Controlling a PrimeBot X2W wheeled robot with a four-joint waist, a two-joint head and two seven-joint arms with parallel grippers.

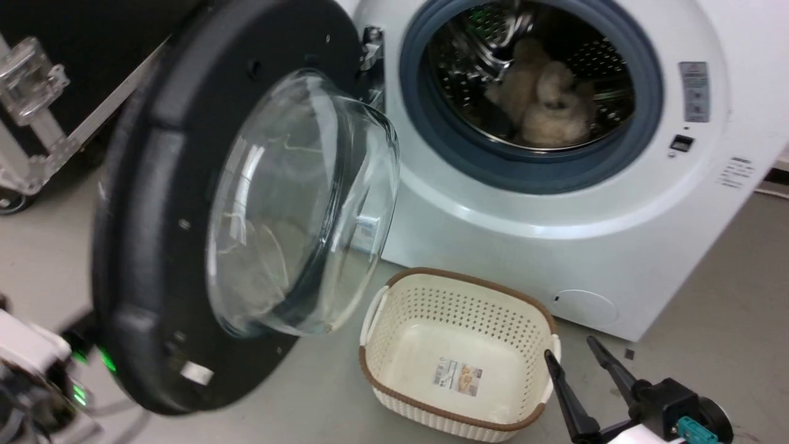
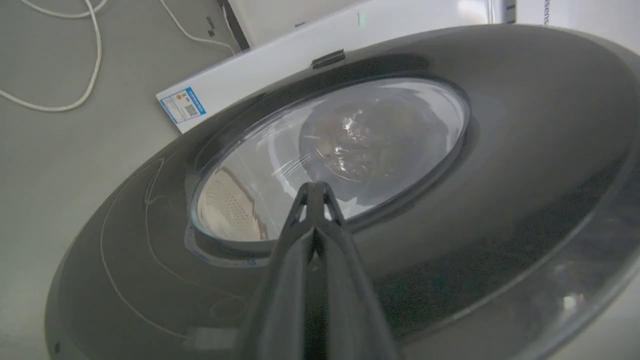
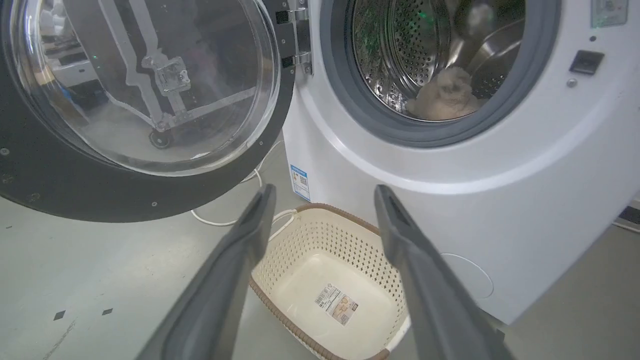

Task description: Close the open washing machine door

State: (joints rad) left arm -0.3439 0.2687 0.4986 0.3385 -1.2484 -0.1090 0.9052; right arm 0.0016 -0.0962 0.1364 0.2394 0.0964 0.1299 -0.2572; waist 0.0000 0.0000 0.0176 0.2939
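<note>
The washing machine door [image 1: 154,203] stands swung out to the left on its hinge, with a wide black rim and a bulging clear glass bowl. My left gripper [image 2: 315,189] is shut with nothing in it, its joined tips against or just short of the door's [image 2: 500,150] outer face at the lower edge of the glass; I cannot tell if they touch. The left arm [image 1: 31,364] sits behind the door's lower left edge. My right gripper [image 1: 570,351] is open over the floor at the lower right. In the right wrist view its open fingers [image 3: 324,195] point at the basket, with the door [image 3: 50,175] at upper left.
The white washer [image 1: 555,246] has a grey rubber ring around a steel drum holding a beige fluffy item [image 1: 545,102]. A cream basket [image 1: 459,290] with a brown rim sits on the floor before the washer, beside the door's swing. White cables [image 2: 75,95] lie on the floor behind the door.
</note>
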